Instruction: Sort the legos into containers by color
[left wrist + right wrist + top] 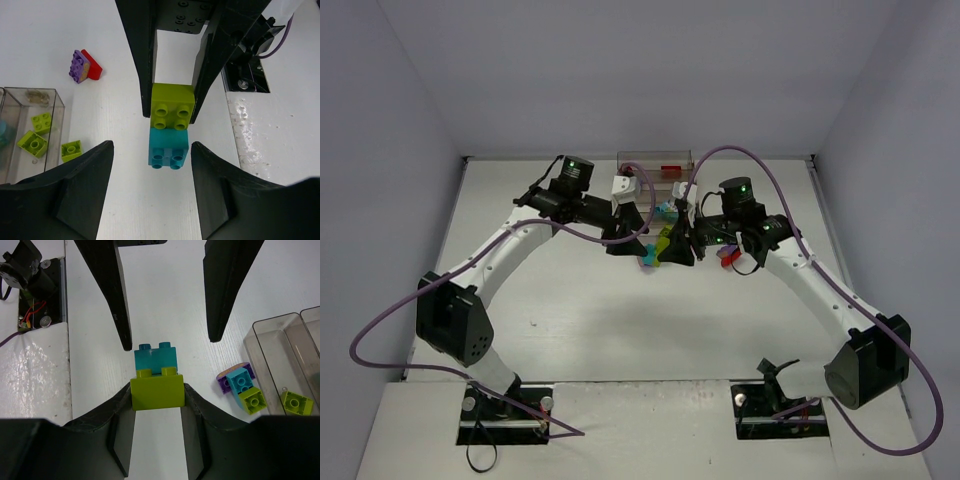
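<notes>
right pincer clamps the lime brick; the teal brick stuck to it sits just in front of the wide-open, empty left pincer. some lime bricks already lie in a tray beside that pincer; this pair and a purple-and-red stack beyond it look unsorted

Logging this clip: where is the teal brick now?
Right wrist view, centre: teal brick stuck to the lime brick in the right hand, just short of the open fingers of the left hand.

Lime brick against teal brick; other lime bricks in clear tray
</notes>
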You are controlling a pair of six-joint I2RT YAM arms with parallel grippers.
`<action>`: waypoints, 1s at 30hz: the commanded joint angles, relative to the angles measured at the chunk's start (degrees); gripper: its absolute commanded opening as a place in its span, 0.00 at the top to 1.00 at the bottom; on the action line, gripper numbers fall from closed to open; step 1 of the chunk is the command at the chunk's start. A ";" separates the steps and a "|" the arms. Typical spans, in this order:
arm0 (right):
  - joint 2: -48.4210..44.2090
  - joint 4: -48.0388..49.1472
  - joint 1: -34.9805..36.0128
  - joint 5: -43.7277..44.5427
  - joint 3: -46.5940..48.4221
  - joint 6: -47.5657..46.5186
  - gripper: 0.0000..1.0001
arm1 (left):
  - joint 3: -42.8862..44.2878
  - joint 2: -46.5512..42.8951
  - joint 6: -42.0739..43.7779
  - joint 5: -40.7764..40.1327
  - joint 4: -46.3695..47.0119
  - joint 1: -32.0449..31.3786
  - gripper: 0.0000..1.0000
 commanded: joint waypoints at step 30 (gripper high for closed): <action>-1.96 1.76 0.19 -1.01 2.69 -0.03 1.00 | 0.70 0.33 4.14 -0.96 -2.22 -2.81 0.53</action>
